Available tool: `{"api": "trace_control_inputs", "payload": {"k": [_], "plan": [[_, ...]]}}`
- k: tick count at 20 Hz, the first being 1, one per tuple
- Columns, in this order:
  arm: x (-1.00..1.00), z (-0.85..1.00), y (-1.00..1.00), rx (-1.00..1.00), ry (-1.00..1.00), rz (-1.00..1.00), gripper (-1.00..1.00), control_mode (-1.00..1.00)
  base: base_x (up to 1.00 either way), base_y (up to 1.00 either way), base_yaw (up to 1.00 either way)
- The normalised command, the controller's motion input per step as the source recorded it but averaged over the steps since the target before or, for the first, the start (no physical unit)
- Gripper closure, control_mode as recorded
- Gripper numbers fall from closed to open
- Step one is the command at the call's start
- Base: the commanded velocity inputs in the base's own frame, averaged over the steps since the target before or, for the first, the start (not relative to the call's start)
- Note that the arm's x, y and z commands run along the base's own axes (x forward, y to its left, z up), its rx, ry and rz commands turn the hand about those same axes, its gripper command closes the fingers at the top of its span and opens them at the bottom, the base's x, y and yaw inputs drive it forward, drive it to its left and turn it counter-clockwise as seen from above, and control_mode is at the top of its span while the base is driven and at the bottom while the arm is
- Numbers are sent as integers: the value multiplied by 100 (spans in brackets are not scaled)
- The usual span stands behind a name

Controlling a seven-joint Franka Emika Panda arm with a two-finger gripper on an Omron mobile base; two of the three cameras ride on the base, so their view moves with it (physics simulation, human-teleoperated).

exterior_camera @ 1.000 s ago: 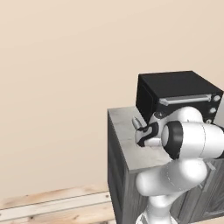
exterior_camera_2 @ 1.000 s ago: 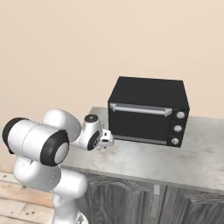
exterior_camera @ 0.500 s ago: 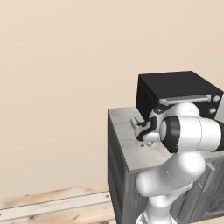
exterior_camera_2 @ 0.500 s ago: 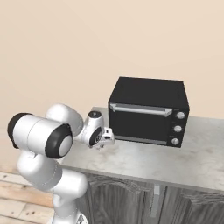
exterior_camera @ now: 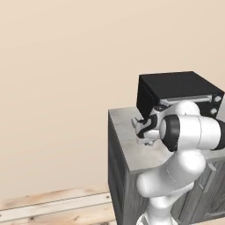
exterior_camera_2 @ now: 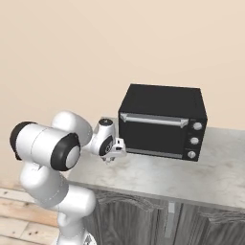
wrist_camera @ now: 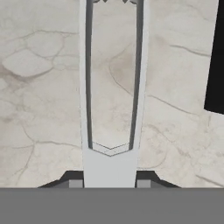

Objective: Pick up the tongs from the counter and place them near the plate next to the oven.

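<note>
While no brand, label or lettering can be read on anything here, the oven (exterior_camera_2: 162, 122) shows three plain round knobs down the right of its front and a pale bar handle across the top of its door.

Seen from the hand, the tongs (wrist_camera: 111, 87) run straight up from the bottom, two narrow grey arms joined in a flat plate at the near end and spreading slightly toward ridged tips at the top edge. That joined end sits directly between the two dark finger tips of the gripper (wrist_camera: 109, 183), one tip flanking each side of the metal. The jaws are drawn in against the tongs, pinching the hinge end between them. Whether the tongs are lifted off the stone or lie on it cannot be told.

Under the tongs is the counter (wrist_camera: 39, 87), pale marbled stone with darker veins. A black edge, apparently the oven's side (wrist_camera: 215, 65), cuts in at the right.

From the right base camera, the gripper (exterior_camera_2: 115, 149) hangs low over the counter (exterior_camera_2: 191, 177) just left of the oven's front corner; the left base camera shows the gripper (exterior_camera: 144, 132) near the counter's (exterior_camera: 127, 149) left end, close beside the oven (exterior_camera: 176, 88).
</note>
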Motion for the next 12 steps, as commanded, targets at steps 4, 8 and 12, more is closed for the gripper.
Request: {"api": "trace_control_inputs", "payload": {"k": [4, 8, 12], "plan": [[-76, 45, -13, 2, -8, -4, 100, -100, 0, 0, 0], [-100, 95, -18, 11, -20, -2, 100, -100, 0, 0, 0], [-100, 100, -3, 10, -14, 0, 100, -100, 0, 0, 0]]}}
